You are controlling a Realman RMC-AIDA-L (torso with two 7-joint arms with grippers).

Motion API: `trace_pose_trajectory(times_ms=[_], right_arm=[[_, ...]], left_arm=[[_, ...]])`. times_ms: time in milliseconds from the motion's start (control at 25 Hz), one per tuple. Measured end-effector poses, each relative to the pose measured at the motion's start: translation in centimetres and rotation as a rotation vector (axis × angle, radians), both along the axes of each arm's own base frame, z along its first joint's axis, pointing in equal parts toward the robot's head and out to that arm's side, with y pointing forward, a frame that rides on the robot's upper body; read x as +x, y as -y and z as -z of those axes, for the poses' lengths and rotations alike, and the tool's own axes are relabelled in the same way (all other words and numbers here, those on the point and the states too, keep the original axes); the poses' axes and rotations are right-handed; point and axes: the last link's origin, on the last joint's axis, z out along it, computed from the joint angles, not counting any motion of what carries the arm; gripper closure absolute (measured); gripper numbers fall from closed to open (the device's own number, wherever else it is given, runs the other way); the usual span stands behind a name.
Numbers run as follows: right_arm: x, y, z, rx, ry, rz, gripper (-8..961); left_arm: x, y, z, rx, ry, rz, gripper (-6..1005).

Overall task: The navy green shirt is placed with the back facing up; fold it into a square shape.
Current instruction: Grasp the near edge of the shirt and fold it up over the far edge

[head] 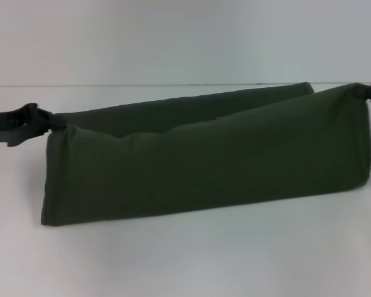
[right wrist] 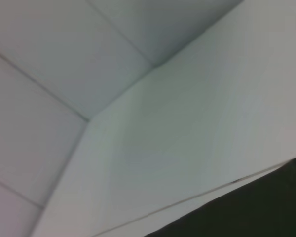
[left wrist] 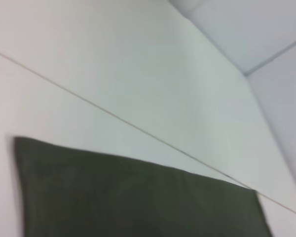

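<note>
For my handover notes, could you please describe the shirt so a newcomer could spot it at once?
On the white table, a dark olive-green cotton shirt hangs as a long folded band between the left gripper and right gripper. It is the only dark cloth there.

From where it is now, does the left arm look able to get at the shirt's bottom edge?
Probably not yet. The left pincer is shut on the navy green shirt's upper left corner, the right pincer on the upper right. Letting go would drop that corner; nothing else blocks it.

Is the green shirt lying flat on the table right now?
No: the navy green shirt hangs lifted, pinched at one end by the left gripper and at the other by the right gripper.
</note>
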Motion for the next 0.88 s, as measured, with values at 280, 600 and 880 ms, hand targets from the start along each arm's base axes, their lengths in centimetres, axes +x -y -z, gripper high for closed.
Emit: trace_pose_trajectory(times_ms=[280, 600, 880], right_arm=[[0.0, -2.4, 2.4, 0.063, 0.115, 0.087, 930], [-1.2, -3.8, 2.2, 0.108, 0.125, 0.079, 931], [-3.1, -6.1, 1.8, 0.180, 0.163, 0.077, 930]], left_arm=[[-0.4, -2.0, 1.5, 0.120, -0.064, -0.077, 965], [0.1, -2.8, 1.0, 0.194, -0.045, -0.079, 953], [1.1, -4.4, 0.5, 0.254, -0.053, -0.073, 942]])
